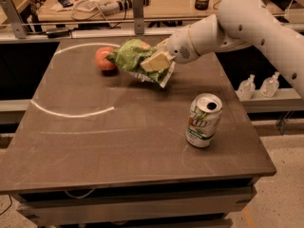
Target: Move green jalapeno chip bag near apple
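The green jalapeno chip bag (133, 57) is crinkled, with a white end seam at its lower right. It hangs above the dark table (118, 141), held by my gripper (156, 61), which is shut on the bag's right side. The white arm reaches in from the upper right. The red-orange apple (103, 58) sits on the table at the far left part, just left of the bag and partly hidden behind its left end.
A green-and-white soda can (203, 120) stands upright on the right part of the table. Part of a white ring of light is reflected on the tabletop. Two small clear bottles (259, 85) stand on a ledge to the right. A cluttered desk (114, 4) lies behind.
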Robot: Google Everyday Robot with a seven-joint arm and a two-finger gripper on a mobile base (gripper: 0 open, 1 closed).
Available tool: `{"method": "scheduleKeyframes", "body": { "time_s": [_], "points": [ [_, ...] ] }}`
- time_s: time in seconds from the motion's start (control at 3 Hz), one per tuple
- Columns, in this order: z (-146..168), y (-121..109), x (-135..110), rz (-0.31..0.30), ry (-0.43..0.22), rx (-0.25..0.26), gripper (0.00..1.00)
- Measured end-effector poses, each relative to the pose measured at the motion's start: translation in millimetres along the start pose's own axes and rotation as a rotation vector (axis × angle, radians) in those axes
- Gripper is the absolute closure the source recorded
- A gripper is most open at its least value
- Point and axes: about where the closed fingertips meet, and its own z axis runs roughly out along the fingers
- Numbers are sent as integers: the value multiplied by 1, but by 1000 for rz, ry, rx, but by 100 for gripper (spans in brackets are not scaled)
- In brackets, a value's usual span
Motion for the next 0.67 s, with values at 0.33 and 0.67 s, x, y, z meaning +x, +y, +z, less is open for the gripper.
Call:
{"method": "scheduleKeyframes", "body": {
  "time_s": [0.33,0.67],
  "points": [
    [23,-1,-5,-37,1,-17,100],
    [44,-5,-7,-61,-12,-38,100]
  ]
}}
